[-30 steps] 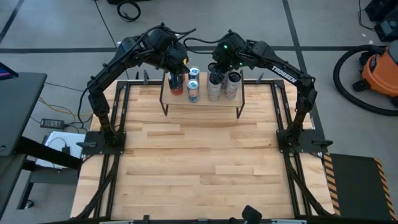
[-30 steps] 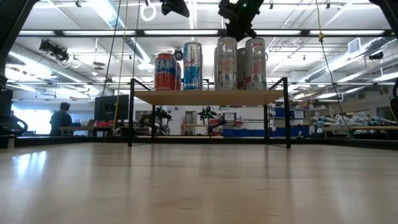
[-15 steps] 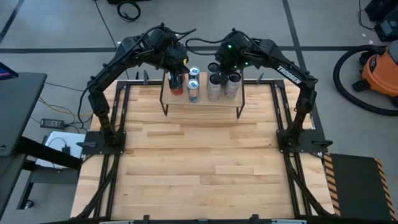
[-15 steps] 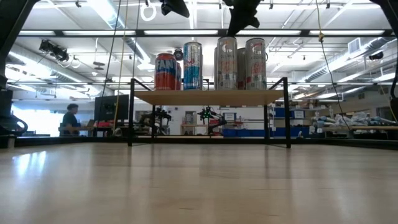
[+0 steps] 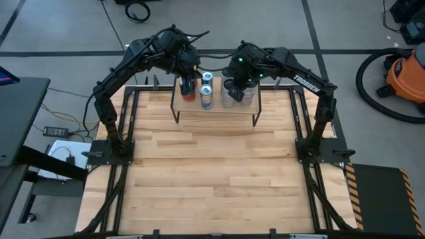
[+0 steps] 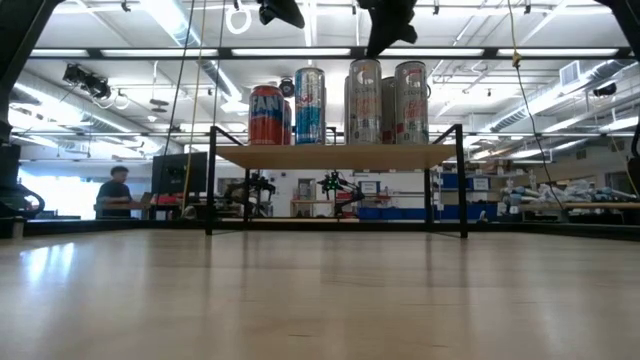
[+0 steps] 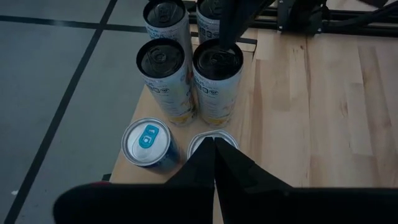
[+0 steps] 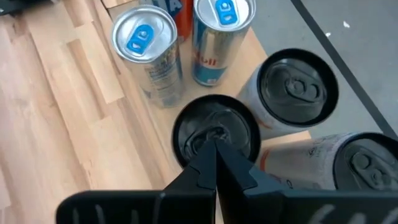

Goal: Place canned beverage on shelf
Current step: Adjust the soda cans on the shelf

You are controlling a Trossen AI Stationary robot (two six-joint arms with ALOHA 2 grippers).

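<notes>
The shelf stands at the table's far edge on thin black legs, and several cans stand upright on its wooden board. A red can and a blue-and-silver can are on its left half. White cans with black tops fill its right half. My left gripper hangs shut well above the left cans. My right gripper is shut, right over the black top of one white can. My right gripper points steeply down with its shut fingertips just over the black top of a white can that stands upright on the shelf. Whether the tips touch that top I cannot tell.
The wooden tabletop spreads out in front of the shelf. Both arm bases stand at its left and right edges. In the low view a person shows far off in the room behind the table.
My right gripper, still shut, has risen a little above the white cans and shifted slightly toward the table's near side, tipping more steeply down. The cans stand as they did.
</notes>
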